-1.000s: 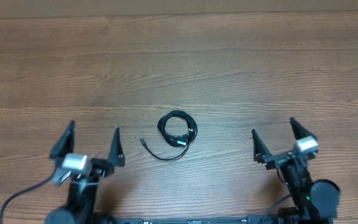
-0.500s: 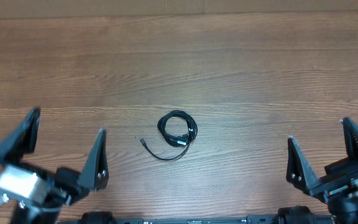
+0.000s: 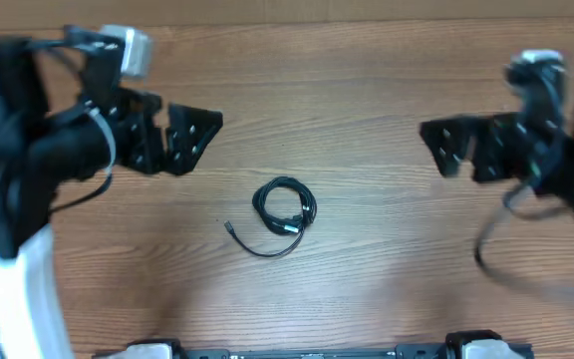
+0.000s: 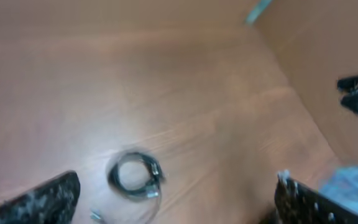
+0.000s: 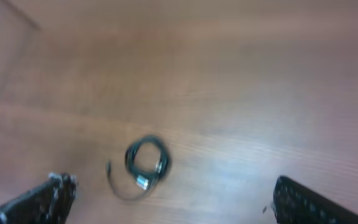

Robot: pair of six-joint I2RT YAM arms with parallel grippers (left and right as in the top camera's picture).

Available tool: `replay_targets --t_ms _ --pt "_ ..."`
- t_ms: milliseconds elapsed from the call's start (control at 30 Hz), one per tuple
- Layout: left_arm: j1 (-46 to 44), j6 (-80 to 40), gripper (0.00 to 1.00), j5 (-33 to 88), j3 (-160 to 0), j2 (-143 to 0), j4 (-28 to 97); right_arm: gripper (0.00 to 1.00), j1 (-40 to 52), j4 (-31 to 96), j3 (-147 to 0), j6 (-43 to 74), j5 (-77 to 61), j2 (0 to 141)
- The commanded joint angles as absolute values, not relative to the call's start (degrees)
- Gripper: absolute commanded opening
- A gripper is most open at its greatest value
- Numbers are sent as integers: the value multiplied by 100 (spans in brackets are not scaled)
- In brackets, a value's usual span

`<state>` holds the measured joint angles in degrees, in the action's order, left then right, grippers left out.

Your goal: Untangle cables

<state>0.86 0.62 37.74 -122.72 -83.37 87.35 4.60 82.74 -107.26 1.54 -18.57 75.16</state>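
Left gripper (image 3: 182, 140): mine, jaws spread wide, nothing held, raised off the tabletop (image 3: 367, 70) and well to the left of the work.
Right gripper (image 3: 463, 150): mine, likewise spread and empty, well to the right.
Cables (image 3: 284, 209): thin black cords wound into one small coil, lying flat mid-tabletop between my two grippers and touching neither. One loose tail curves out to the lower left and ends in a small plug (image 3: 230, 229).
Handling, my estimate: very light, limp and fairly slick, so the coil will probably slide or lift whole rather than open if pulled from one side. Best holds look like the free tail just behind its plug and the opposite rim of the coil, one gripper on each.
Change: a second ago both grippers sat low at the near edge. Now they have risen and swung toward the far side, blurred with motion. The coil has not shifted.
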Motion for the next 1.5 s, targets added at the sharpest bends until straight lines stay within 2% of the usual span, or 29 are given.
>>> replay_targets --t_ms 0,167,233,267,300,433,633,900,1033,1167,1200,1233,1300,1367,1467 --pt "104 176 100 3870 -12337 -8923 9277 100 482 8595 -10833 161 -2362 8335" --pt "30 130 99 3730 -12234 -9828 9679 100 482 9011 -10833 217 -3304 9432" --pt "-108 231 100 3680 -12097 -10141 9679 86 489 9168 -10833 217 -3586 9821" --pt "-257 303 100 3529 -11994 -10370 9679 72 519 9225 -10766 217 -3660 10086" --pt "-353 303 100 3409 -11924 -10481 9679 69 561 9231 -10683 217 -3658 10213" --pt "-709 296 100 2910 -11528 -10825 9657 67 819 9035 -10239 220 -3658 10449" --pt "-1096 -106 100 2169 -10477 -10945 9013 56 1347 7979 -9118 799 -3653 10455" --pt "-1129 -410 99 2211 -9277 -10945 7977 50 1957 6274 -7918 1702 -3623 10455" --pt "-1133 -1135 100 2211 -8635 -10945 7459 50 2397 5196 -7260 2370 -3065 10455" --pt "-1129 -1181 100 2206 -8543 -10947 7419 49 2672 4547 -6873 2969 -2235 10455" --pt "-1129 -1184 88 2206 -8543 -10947 7299 49 2755 4340 -6761 3072 -1986 10455" --pt "-1133 -1192 69 2211 -8541 -10947 7188 47 2797 4233 -6711 3074 -1865 10455" --pt "-1186 -1382 65 2211 -8506 -10947 7072 47 2904 3990 -6613 3089 -1623 10455" --pt "-1330 -1662 58 2204 -8329 -10947 6816 42 2958 3848 -6556 3155 -1540 10455" --pt "-1527 -1914 56 2204 -8025 -10947 6431 39 2963 3662 -6484 3155 -1542 10455"
